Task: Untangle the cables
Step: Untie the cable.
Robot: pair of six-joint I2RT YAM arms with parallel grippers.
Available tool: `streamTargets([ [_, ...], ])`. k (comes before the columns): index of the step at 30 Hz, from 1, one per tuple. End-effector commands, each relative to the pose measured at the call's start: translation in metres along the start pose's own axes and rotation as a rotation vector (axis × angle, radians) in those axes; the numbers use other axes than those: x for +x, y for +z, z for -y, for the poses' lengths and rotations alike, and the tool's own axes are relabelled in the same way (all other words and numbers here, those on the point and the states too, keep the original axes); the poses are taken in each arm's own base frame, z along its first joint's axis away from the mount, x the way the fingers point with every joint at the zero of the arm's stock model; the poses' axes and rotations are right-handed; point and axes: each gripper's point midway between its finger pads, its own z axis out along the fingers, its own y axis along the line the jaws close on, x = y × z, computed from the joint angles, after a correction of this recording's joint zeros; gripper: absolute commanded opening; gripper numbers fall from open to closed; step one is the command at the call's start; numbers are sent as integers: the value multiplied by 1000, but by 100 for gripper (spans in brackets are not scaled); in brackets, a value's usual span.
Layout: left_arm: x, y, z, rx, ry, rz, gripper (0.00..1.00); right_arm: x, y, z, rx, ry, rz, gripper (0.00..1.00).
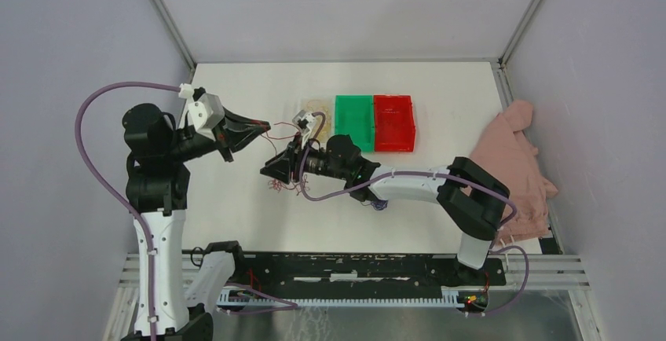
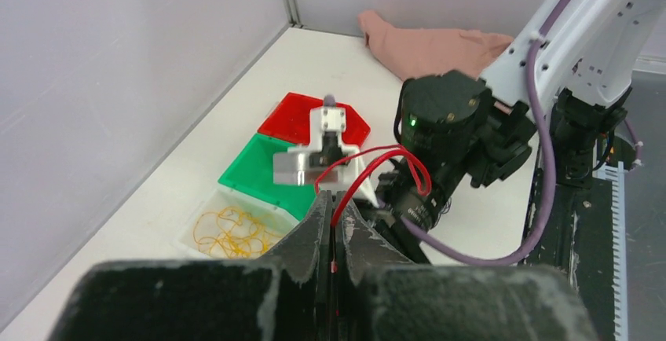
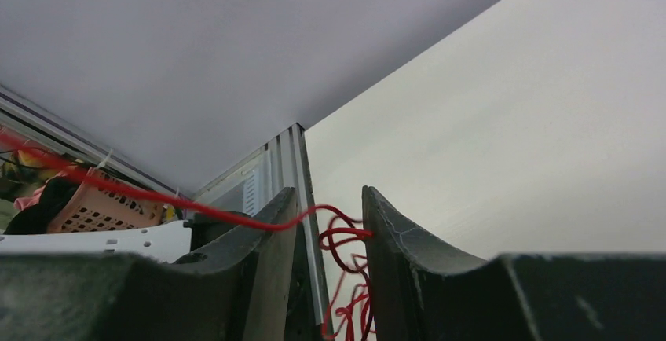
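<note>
Separation of the red cable [image 3: 342,234] is in hand: the left end effector [image 2: 334,199] clamps it above the worktop [image 1: 236,199], and the right end effector [image 3: 328,196] stands half open around its tangle. Next, probably, the right one must close and pull gently away.

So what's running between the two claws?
A thin red cable: pinched in the left claw, it spans the gap into the open right claw. The left wrist view shows it best.
</note>
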Motion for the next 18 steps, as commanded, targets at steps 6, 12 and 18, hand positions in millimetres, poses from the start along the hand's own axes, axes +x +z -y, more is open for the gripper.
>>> streamTargets([
  [6, -49, -3, 9, 21, 70, 73, 5, 16, 3, 18, 36, 17, 20, 42],
  [12, -85, -4, 1, -25, 136, 148, 5, 46, -11, 47, 122, 15, -25, 45],
  [18, -126, -6, -3, -45, 214, 208, 5, 59, -21, 61, 163, 24, -27, 47],
])
